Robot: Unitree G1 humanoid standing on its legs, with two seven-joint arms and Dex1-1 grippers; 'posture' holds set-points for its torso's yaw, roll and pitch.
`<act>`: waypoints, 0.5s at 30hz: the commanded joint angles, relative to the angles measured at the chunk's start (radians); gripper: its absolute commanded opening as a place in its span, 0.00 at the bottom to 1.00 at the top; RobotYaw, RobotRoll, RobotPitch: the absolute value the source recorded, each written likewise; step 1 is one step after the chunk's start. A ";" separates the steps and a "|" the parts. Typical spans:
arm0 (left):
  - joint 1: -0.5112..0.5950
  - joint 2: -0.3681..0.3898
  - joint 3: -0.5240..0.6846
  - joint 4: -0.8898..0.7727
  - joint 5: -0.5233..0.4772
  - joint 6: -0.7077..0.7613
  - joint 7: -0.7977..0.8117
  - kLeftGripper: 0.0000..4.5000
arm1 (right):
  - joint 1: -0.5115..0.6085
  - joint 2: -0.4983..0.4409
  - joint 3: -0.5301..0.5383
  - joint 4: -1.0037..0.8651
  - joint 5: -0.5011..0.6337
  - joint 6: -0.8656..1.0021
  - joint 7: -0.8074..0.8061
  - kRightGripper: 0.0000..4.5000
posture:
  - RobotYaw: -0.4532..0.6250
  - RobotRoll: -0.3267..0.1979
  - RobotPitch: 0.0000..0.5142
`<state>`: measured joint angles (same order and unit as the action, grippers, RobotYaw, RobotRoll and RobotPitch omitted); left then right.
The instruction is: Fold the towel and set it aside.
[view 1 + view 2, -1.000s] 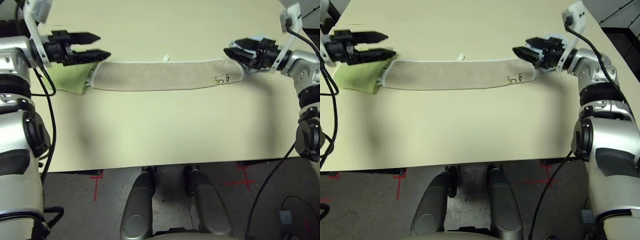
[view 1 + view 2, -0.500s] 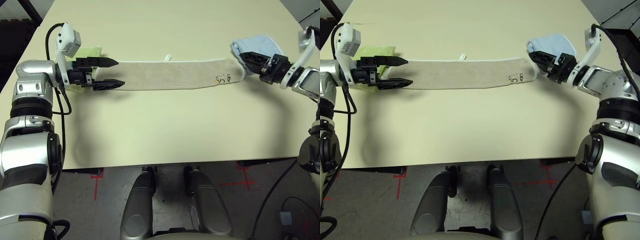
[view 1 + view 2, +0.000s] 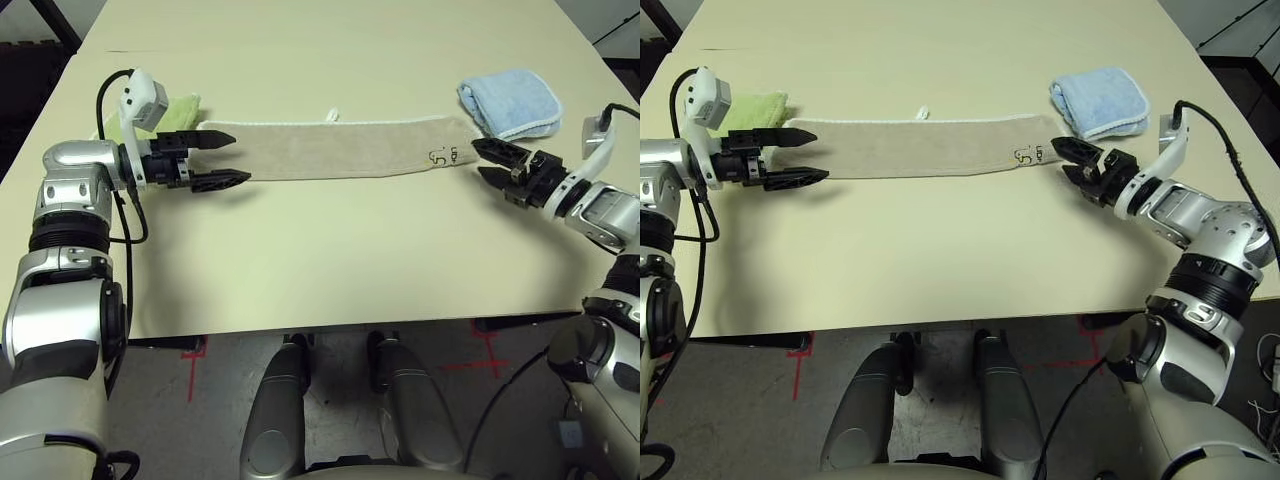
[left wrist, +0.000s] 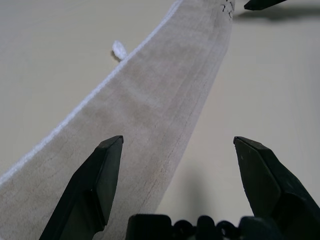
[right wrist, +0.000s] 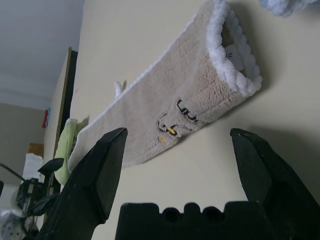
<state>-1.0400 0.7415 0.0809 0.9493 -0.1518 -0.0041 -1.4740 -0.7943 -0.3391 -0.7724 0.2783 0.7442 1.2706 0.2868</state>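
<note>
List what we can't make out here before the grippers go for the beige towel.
- Lettering on the towel: too small to read in the eye views; partly cut by the frame edge in the left wrist view.
- Green towel: mostly hidden behind the left gripper and its wrist camera.
- Towel's left end: the open left gripper partly covers it.
- Layers in the towel: only the right end's fold shows, in the right wrist view.

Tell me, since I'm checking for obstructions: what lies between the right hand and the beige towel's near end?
Nothing: the open right hand's fingertips are already at the towel's right end, as the left eye view shows.
</note>
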 commanded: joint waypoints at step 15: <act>0.008 0.007 -0.008 -0.025 -0.009 -0.011 -0.009 1.00 | -0.024 0.031 0.120 0.141 -0.020 -0.292 -0.098 0.91 | 0.43 0.62 0.56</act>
<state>-1.0403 0.7399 0.0792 0.9461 -0.1572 -0.0098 -1.4722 -0.8276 -0.3092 -0.6602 0.4010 0.7244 0.9883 0.2051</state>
